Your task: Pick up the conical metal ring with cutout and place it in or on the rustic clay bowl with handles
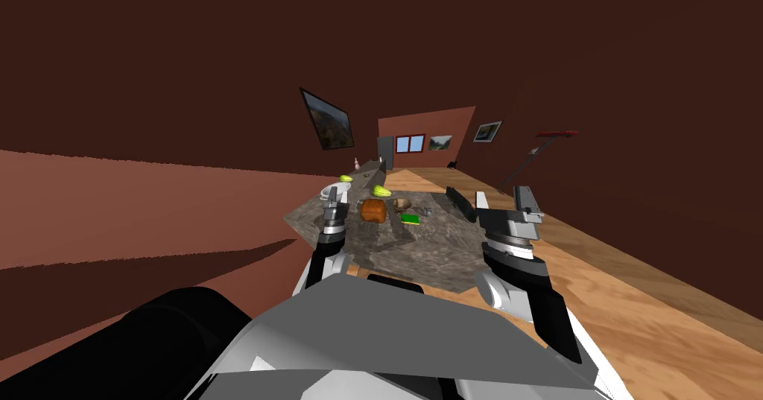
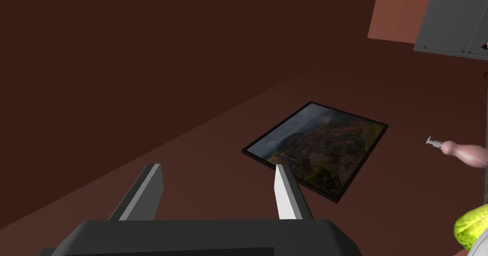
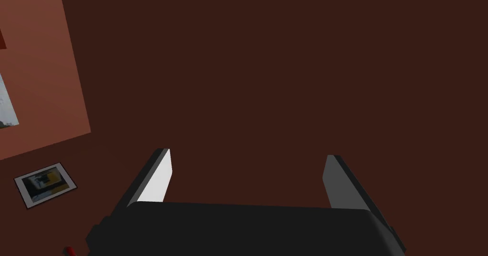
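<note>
Loaf (image 1: 374, 210), green sponge (image 1: 410, 219) near brown bowl (image 1: 401, 203)

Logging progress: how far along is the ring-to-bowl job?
Done: nothing. In hand: nothing; left claw and right claw stand open, empty. Still to do: grasp what seems the small grey ring on the counter, set it in the brown bowl.

Lighting: dim; walls (image 1: 186, 60) dark maroon, deepest in both wrist views. Brightest: wooden floor (image 1: 641, 299), far window (image 1: 409, 144). Shadow: dark wedge on left wall (image 1: 112, 217). Right end effector (image 3: 248, 152): one finger (image 3: 159, 181) white-lit, other grey. Distortion: rolled, walls splaying cornerward.
</note>
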